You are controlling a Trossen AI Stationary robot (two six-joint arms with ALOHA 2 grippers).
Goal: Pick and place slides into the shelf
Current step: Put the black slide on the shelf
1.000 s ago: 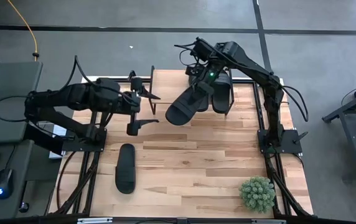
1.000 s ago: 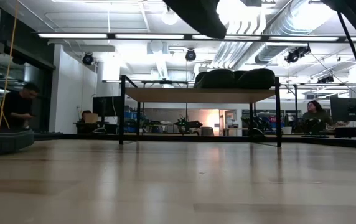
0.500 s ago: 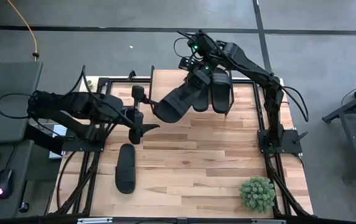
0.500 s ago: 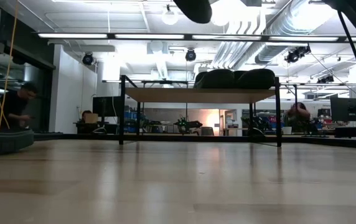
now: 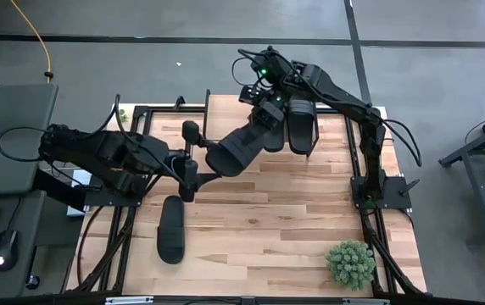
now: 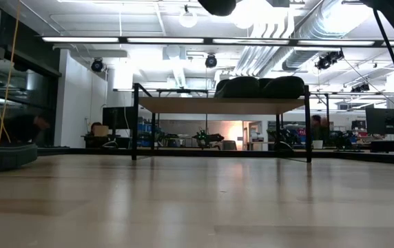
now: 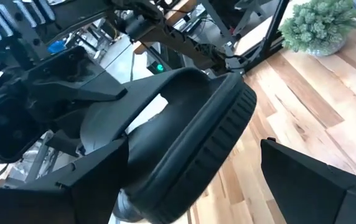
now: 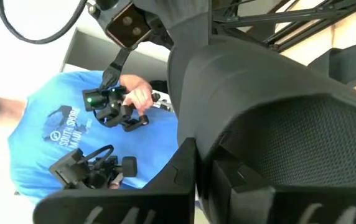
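Third slide in the air, one slide left on the counter

Two slides (image 5: 300, 123) lie on the shelf (image 6: 222, 105) at the far right. The right end effector (image 5: 264, 119), clamped on a third slide (image 5: 241, 148), holds it above the counter (image 5: 259, 220). The left end effector (image 5: 189, 161) has its fingers apart near this slide. The fourth slide (image 5: 171, 229) lies near left, not yet placed.

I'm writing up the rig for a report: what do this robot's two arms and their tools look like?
Both arms are dark, near-black jointed links with loose black cables looping along them. The left tool and right tool each end in two flat, angular black fingers. A small green indicator light glows near the right arm's wrist. Each arm rises from a black frame at its side of the table.
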